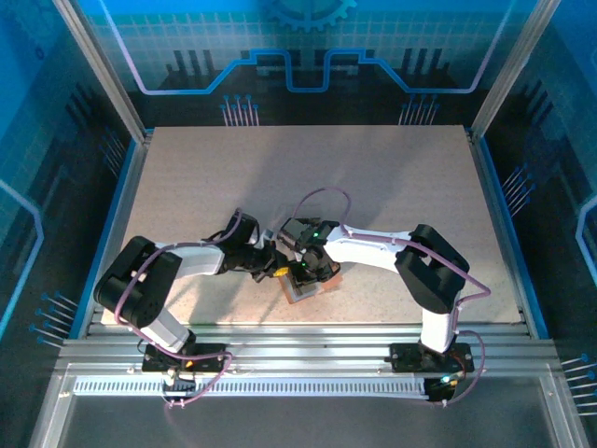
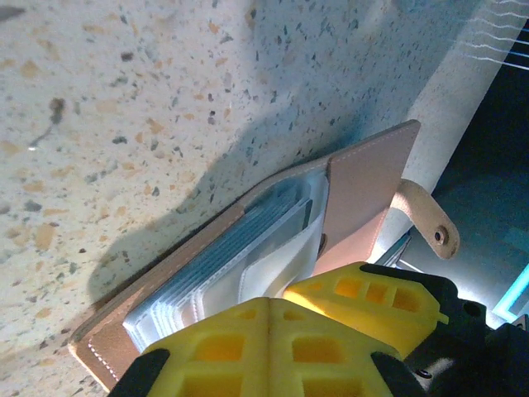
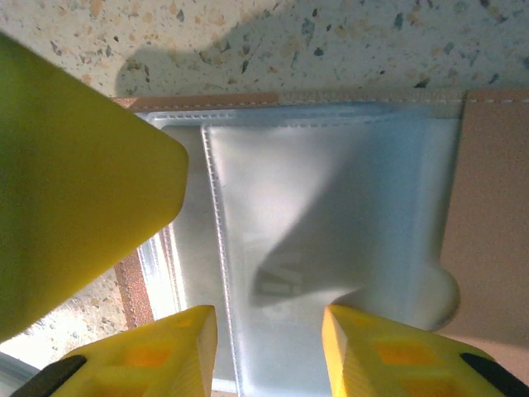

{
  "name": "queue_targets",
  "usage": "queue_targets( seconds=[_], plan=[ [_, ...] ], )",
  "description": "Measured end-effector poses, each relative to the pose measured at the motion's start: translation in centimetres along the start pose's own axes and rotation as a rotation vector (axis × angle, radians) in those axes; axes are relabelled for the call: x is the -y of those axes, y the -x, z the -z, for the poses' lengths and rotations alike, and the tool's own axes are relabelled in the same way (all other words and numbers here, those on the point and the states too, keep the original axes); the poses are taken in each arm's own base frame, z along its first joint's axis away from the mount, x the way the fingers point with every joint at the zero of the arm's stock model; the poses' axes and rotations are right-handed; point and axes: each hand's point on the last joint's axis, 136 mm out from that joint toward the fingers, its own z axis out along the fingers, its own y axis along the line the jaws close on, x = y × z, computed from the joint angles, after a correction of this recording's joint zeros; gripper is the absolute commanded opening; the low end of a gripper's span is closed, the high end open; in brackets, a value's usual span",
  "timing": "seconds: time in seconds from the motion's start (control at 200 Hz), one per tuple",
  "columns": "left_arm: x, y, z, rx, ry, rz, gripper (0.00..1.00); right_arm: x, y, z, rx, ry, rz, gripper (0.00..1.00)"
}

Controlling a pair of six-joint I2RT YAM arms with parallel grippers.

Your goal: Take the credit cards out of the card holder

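Both arms meet near the table's (image 1: 280, 168) near edge, wrists bent down over one spot. The card holder (image 1: 303, 291) lies there, open and flat on the speckled top, directly under the two grippers.

Left gripper (image 1: 282, 268): in its wrist view the yellow fingers (image 2: 207, 351) are closed tight, tip to tip, with no gap at the seam. The left gripper (image 2: 269, 318) sits at the left edge of the card holder (image 2: 364, 190). The stack of clear sleeves (image 2: 223, 256) fans out just ahead of the tips. Whether a sleeve is pinched, I cannot tell. The salmon-pink cover runs ahead and to the right of the tips. Its strap (image 2: 426, 222), with a snap, sticks out from the cover's right side. Another yellow finger (image 2: 372, 294) stands just right of the closed pair.

Right gripper (image 1: 306, 269): just beside the left one, touching or nearly so from above. In its wrist view the right gripper (image 3: 269, 331) has its fingers (image 3: 149, 351) parted at a moderate width, gripping nothing. A clear sleeve (image 3: 331, 215) of the card holder (image 3: 488, 207) lies beneath the gap and stretches ahead of it. The sleeve shows a pale silver-grey face and a thumb notch to the right. Whether that face is one of the credit cards, I cannot tell. A large blurred yellow shape (image 3: 83, 182) crowds in ahead-left of the fingers, over the holder's left edge. Pink cover to the right of the fingers, bare table (image 3: 331, 41) beyond.
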Motion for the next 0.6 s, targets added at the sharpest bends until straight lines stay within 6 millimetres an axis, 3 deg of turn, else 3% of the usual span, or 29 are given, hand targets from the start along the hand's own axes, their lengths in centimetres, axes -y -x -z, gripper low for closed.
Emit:
queue_targets(
  seconds=[0.285, 0.6],
  plan=[
    [-1.4, -0.1, -0.8, -0.016, 0.036, 0.024, 0.0, 0.1, -0.2, 0.1, 0.002, 0.001, 0.0, 0.39],
    [-1.3, 0.1, -1.0, -0.024, 0.026, 0.004, 0.0, 0.3, -0.2, 0.3, 0.006, -0.005, -0.001, 0.39]
  ],
)
